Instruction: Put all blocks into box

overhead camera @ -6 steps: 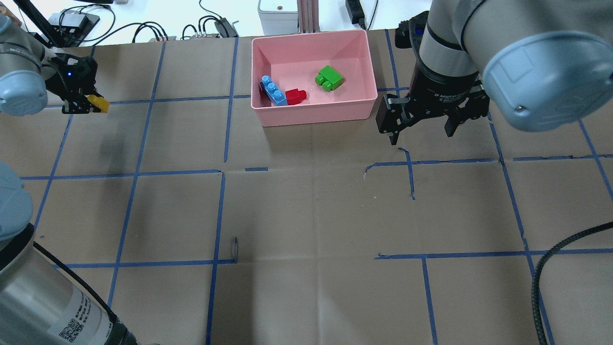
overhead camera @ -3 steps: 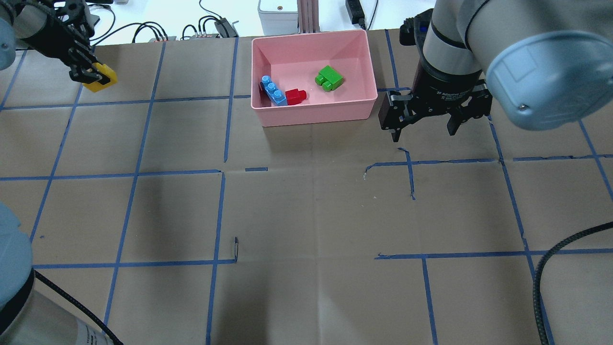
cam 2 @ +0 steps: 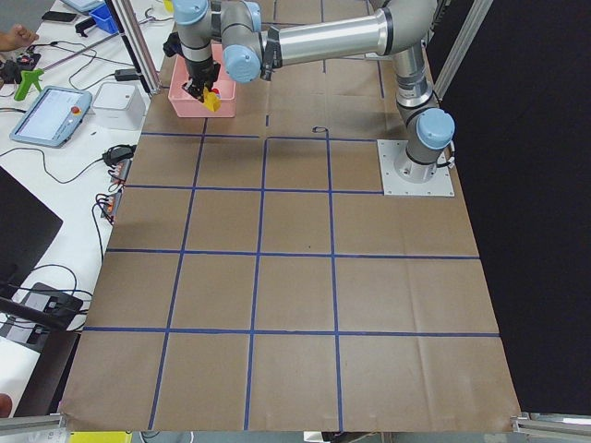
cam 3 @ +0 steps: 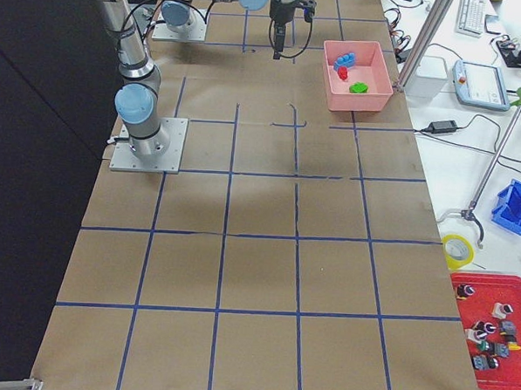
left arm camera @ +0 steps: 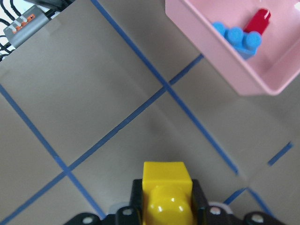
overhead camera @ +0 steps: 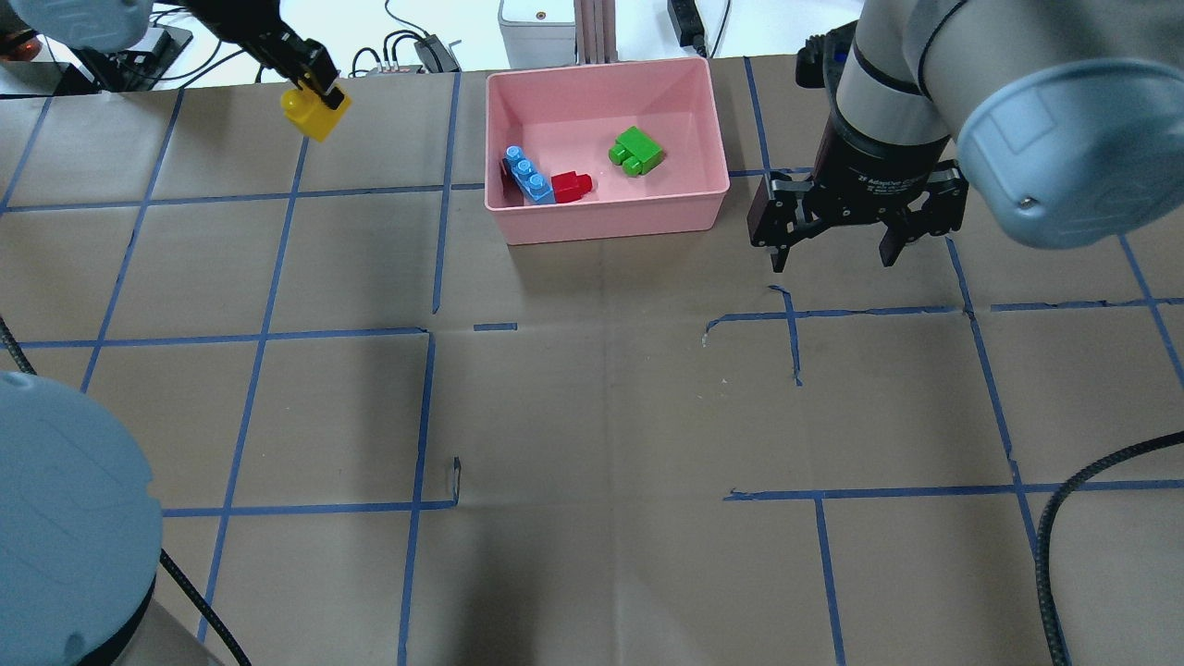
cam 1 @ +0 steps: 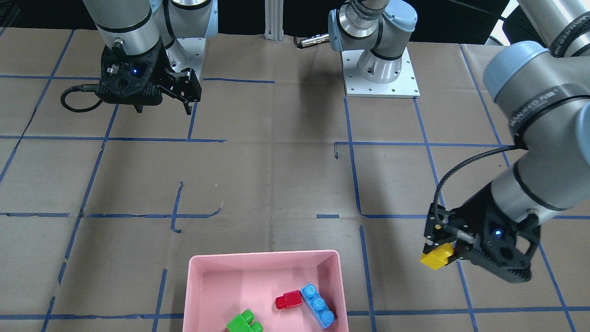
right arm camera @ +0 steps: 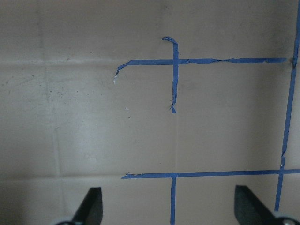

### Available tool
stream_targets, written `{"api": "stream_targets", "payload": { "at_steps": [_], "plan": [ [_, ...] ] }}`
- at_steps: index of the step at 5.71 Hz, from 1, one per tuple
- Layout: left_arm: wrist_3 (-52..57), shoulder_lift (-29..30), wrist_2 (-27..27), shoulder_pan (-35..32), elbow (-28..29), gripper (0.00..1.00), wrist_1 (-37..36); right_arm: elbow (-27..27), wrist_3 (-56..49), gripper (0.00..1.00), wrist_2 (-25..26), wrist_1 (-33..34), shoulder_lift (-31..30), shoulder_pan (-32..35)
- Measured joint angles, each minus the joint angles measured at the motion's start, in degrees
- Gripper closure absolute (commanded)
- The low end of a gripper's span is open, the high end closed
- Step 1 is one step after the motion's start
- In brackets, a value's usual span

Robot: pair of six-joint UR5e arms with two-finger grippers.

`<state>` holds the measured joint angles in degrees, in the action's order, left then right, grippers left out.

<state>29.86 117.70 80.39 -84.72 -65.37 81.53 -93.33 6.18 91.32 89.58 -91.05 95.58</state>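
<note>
Hanging tilted, yellow brick (overhead camera: pixel 317 117) sits clamped in left pincer (overhead camera: pixel 321 90).

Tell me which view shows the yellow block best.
Left wrist-mounted: the yellow block fills the foreground, clamped between the fingers. Overhead and front-facing show it smaller; exterior left, a speck; exterior right, nothing.

Front-facing view — box (cam 1: pixel 262 259) cut by bottom edge, green block (cam 1: pixel 243 321) partly cropped.

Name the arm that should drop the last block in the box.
Left: the left gripper holds the yellow block aloft, short of the pink box; the right gripper hangs open and empty.
</note>
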Motion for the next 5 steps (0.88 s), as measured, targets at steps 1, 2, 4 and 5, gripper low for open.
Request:
{"api": "stream_targets", "payload": {
  "at_steps": [1, 2, 4, 5],
  "plan": [
    [-13.8, 2.7, 1.0, -5.1, 3.3, 1.0, 0.4, 0.0, 0.0, 0.0, 0.0, 0.0, 0.0, 0.0],
    [-25.3, 6.5, 1.9, -9.8, 7.0, 1.0, 0.3, 0.0, -0.1, 0.0, 0.0, 0.0, 0.0, 0.0],
    [-34.7, 15.4, 2.5, -14.2, 11.6, 0.98, -2.1, 0.3, -0.4, 0.0, 0.0, 0.2, 0.3, 0.0],
    [-36.5, 18.2, 3.0, -14.9, 11.9, 0.25, -3.7, 0.4, -0.5, 0.0, -0.2, 0.6, 0.7, 0.0]
  ]
}}
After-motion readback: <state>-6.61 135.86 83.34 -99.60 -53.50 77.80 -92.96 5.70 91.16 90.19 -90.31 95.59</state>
